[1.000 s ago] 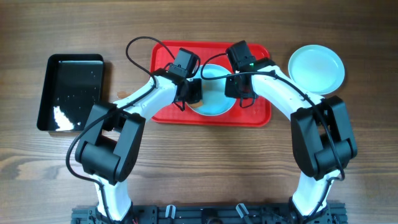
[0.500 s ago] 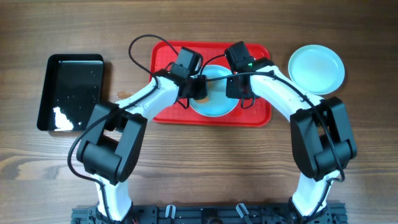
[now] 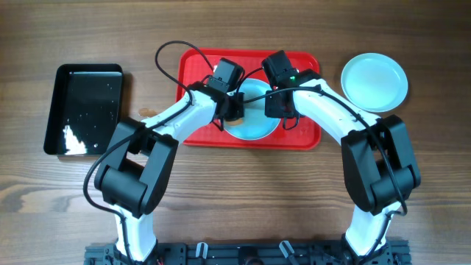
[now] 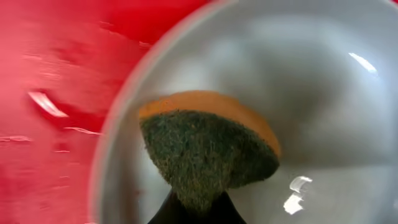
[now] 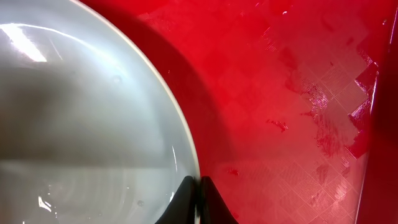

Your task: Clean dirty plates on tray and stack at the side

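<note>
One pale blue plate (image 3: 254,124) lies on the red tray (image 3: 303,134). My left gripper (image 3: 233,107) is over the plate's left part, shut on an orange sponge with a dark green scouring face (image 4: 208,155). The sponge presses on the plate (image 4: 305,87) just inside its rim, with the tray (image 4: 50,74) to the left. At the plate's right edge, my right gripper (image 3: 282,103) is shut on the plate's rim. In the right wrist view its fingertips (image 5: 199,185) pinch the rim of the plate (image 5: 81,124) above the tray floor (image 5: 280,93). A second plate (image 3: 374,81) rests on the table right of the tray.
A black rectangular tray (image 3: 83,109) with wet glints lies at the far left of the wooden table (image 3: 243,191). Black cables (image 3: 173,59) loop above the tray's back left corner.
My left gripper has slid the sponge a little to the right and back across the plate. The right gripper has kept its pinch on the rim.
</note>
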### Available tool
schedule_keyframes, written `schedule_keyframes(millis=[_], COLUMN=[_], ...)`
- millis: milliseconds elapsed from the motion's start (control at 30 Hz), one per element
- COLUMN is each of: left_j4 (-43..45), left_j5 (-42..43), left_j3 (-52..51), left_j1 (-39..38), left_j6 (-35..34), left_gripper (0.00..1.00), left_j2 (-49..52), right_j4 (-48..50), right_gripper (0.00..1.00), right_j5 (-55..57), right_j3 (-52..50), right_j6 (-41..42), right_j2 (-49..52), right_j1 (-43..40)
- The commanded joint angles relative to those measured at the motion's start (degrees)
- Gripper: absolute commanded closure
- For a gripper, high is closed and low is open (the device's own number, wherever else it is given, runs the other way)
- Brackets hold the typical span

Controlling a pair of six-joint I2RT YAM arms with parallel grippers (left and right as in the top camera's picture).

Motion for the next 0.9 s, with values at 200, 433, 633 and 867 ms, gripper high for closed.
schedule_keyframes(millis=[200,433,633,867], left_j4=[0.83,1.27,1.46,-10.64], left_j5=[-22.29,-27.61,-27.54,-27.52], left_j3=[-0.42,3.63,4.48,4.48], left_j1=[0.42,-0.31,-0.48,-0.44], left_j6=[4.63,4.59,4.15,3.93], left_gripper=[0.96,0.96,0.96,0.96], left_j2=[1.77,-2.75,-10.78,-13.35], right_j4=[-0.92,-1.01,-0.39,-0.44], right_gripper=[0.96,0.96,0.96,0.96], right_j5=[1.90,4.46,4.35,6.91], right_j3=[1.09,1.09,1.09,4.50], right_j6=[-1.18,-1.05,0.52,-0.44], right_j2=[-1.62,-1.62,-1.62,-2.03], right_j1=[0.33,0.33,0.33,-0.26])
